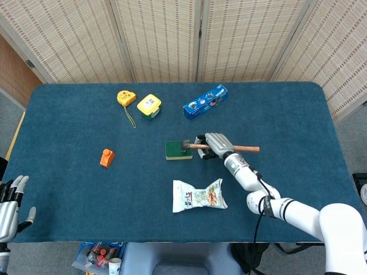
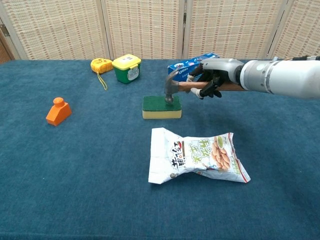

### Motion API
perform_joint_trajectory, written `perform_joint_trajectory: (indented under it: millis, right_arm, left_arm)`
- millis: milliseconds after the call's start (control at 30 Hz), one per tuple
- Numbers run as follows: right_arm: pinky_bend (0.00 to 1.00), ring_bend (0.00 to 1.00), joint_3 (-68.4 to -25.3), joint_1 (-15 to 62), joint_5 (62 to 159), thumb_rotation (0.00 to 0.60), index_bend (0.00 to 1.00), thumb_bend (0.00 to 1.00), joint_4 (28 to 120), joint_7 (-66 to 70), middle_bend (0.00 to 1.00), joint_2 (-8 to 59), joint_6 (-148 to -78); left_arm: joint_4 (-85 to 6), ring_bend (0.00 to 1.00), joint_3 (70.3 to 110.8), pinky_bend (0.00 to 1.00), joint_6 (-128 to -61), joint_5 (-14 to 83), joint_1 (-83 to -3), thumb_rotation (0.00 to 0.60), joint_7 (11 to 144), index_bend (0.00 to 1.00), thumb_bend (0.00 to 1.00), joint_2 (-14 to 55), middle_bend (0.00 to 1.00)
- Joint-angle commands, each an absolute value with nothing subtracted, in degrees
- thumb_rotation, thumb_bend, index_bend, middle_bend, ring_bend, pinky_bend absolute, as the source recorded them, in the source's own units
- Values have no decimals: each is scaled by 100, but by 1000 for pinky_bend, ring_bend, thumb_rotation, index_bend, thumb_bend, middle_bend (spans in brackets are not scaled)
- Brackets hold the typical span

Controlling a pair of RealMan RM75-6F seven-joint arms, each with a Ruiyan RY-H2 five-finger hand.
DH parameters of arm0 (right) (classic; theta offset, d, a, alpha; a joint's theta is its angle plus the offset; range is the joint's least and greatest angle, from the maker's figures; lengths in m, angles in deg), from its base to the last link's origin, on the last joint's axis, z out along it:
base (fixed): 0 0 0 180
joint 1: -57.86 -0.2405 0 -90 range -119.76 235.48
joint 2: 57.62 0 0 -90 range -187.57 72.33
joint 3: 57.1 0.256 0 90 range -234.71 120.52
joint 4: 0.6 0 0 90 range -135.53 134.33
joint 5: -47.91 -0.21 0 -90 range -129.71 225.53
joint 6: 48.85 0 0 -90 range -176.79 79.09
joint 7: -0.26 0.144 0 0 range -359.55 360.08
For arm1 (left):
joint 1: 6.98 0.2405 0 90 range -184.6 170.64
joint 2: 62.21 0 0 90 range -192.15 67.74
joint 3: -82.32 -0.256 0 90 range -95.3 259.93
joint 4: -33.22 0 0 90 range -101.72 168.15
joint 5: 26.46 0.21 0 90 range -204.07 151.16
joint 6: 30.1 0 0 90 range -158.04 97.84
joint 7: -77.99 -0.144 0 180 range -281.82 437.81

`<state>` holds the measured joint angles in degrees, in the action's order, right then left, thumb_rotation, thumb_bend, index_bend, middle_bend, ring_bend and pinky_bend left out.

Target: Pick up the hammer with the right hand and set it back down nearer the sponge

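Chest view puts the wooden-handled steel hammer (image 2: 174,87) in the air at upper centre of the frame, clamped by its handle in the grey right hand (image 2: 212,75), its head hanging over the right end of the green-and-yellow sponge (image 2: 161,107). Pickup looks done; lowering and release remain. The crinkled snack bag (image 2: 197,156) lies below, the blue biscuit box (image 2: 186,65) just behind, but the free spot beside the sponge is wide. The left hand (image 1: 10,200), at the head view's lower left, is spread and holds nothing.
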<state>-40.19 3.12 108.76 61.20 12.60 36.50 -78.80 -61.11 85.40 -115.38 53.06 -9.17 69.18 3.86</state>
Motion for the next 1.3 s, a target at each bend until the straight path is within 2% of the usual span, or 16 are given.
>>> perform_joint_trajectory:
  millis: [33,367,733,1300]
  right_arm:
    - [715,694,-4004,260,10815,600,698,718,6055,1210,789,3707,-7848]
    - [716,694,-4076,117,10546,600,698,717,5737,980,789,3933,-7689]
    - [716,694,-3980,372,10638,600,699,718,6171,1156,789,3553,-8004]
    - [715,694,-4061,674,10584,600,699,717,5876,1326,782,3431,-8070]
  left_arm:
    - [-6108,0,8538,0,-11543,5290,-904,600,6926,0,401,379,0]
    - [-6120,0,8518,0,-11488,5229,-892,600,6906,0,401,375,0]
    - [-6161,0,8516,0,-11486,5263,-907,600,6866,0,401,370,0]
    - [-6281,0,8504,0,-11449,5277,-945,600,6708,0,401,361,0]
